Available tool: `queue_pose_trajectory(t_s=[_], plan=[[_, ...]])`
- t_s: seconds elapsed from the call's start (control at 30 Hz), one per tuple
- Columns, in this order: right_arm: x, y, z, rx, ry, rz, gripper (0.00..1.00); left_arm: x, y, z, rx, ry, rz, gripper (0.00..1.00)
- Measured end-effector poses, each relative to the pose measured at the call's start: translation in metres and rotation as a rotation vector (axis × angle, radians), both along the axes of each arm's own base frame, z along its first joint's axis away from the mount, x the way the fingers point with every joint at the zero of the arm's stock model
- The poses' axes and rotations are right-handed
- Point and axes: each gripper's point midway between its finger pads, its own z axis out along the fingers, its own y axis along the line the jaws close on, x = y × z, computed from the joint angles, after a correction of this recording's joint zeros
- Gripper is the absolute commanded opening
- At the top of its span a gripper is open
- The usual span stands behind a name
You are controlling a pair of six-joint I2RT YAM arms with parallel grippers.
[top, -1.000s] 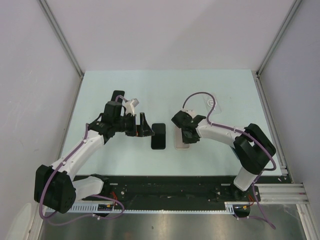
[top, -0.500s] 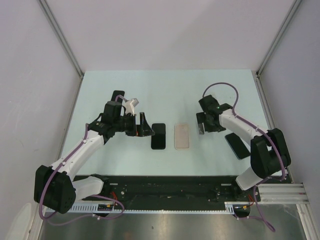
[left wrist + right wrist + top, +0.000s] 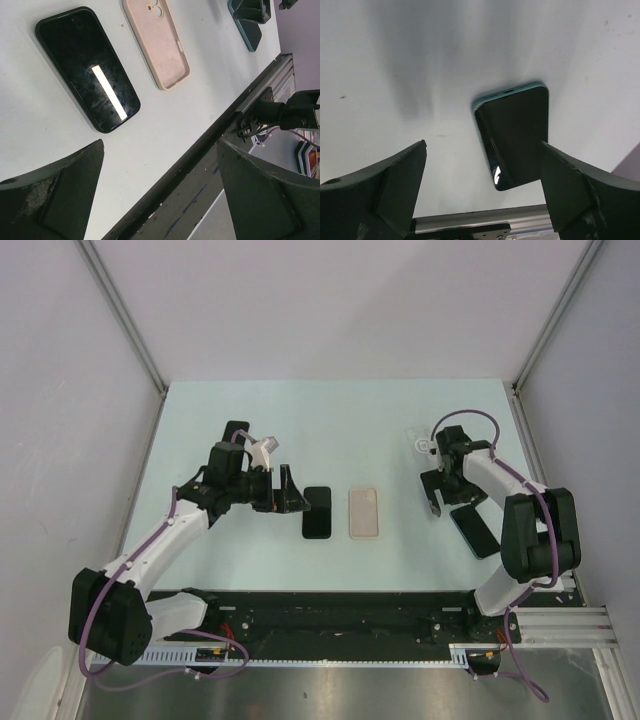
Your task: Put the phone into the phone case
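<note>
A dark flat thing (image 3: 236, 429) behind the left arm (image 3: 165, 535) on the table (image 3: 300, 410) is half hidden and hard to name. In plain sight are two phones and one beige phone case (image 3: 364, 513). The black phone (image 3: 317, 512) lies just beside the case, ahead of the left gripper (image 3: 161, 144), whose fingers stand wide apart and empty; the right gripper (image 3: 483, 143), likewise spread on nothing, hovers over the teal-edged phone (image 3: 478, 532).

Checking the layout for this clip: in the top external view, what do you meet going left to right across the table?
left gripper, open → black phone → beige phone case → right gripper, open → teal-edged phone
</note>
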Motion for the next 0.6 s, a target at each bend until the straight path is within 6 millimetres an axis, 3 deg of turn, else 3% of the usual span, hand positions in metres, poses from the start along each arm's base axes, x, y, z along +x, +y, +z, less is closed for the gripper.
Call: queue_pose_trajectory(t_s=[0.23, 0.6], plan=[[-0.001, -0.032, -0.013, 0.026, 0.056, -0.048, 0.92, 0.001, 0.000, -0.002, 0.001, 0.004, -0.001, 0.97], [-0.003, -0.047, -0.040, 0.089, 0.133, -0.060, 0.90, 0.001, -0.002, -0.006, 0.000, 0.028, -0.002, 0.97]])
